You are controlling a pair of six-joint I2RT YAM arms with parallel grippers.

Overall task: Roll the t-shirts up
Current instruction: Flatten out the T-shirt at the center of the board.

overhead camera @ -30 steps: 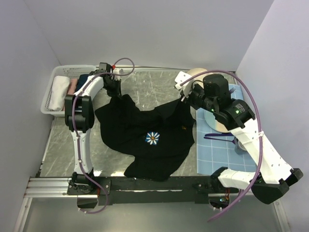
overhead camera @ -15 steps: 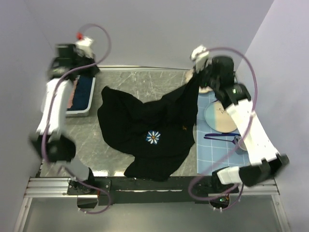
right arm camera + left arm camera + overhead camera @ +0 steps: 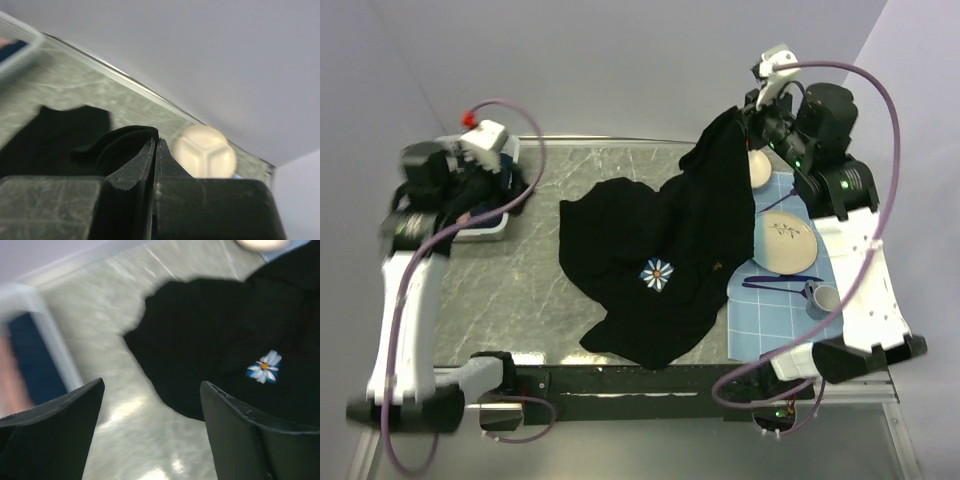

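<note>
A black t-shirt (image 3: pixel 660 270) with a white-and-blue flower print (image 3: pixel 658 274) lies crumpled across the middle of the table. Its far right corner (image 3: pixel 723 135) is pulled up off the surface. My right gripper (image 3: pixel 748 110) is shut on that corner; in the right wrist view the black cloth (image 3: pixel 125 137) bulges out beside the closed jaws. My left gripper (image 3: pixel 152 385) hangs open and holds nothing, raised to the left of the shirt (image 3: pixel 210 350), apart from it. Blurred navy (image 3: pixel 30 355) and pink (image 3: pixel 7 385) t-shirts lie in the basket at the left.
A white basket (image 3: pixel 485 230) sits at the far left, mostly under my left arm. At the right, a light-blue gridded mat (image 3: pixel 790 310) carries a plate (image 3: pixel 788 243), a purple utensil (image 3: pixel 775 283) and a mug (image 3: pixel 820 298). A cream divided dish (image 3: pixel 758 167) stands behind it.
My left gripper let go of the shirt's left corner, opened and swung up and away to the left. My right gripper lifted its corner higher toward the back right, dragging the shirt rightward.
</note>
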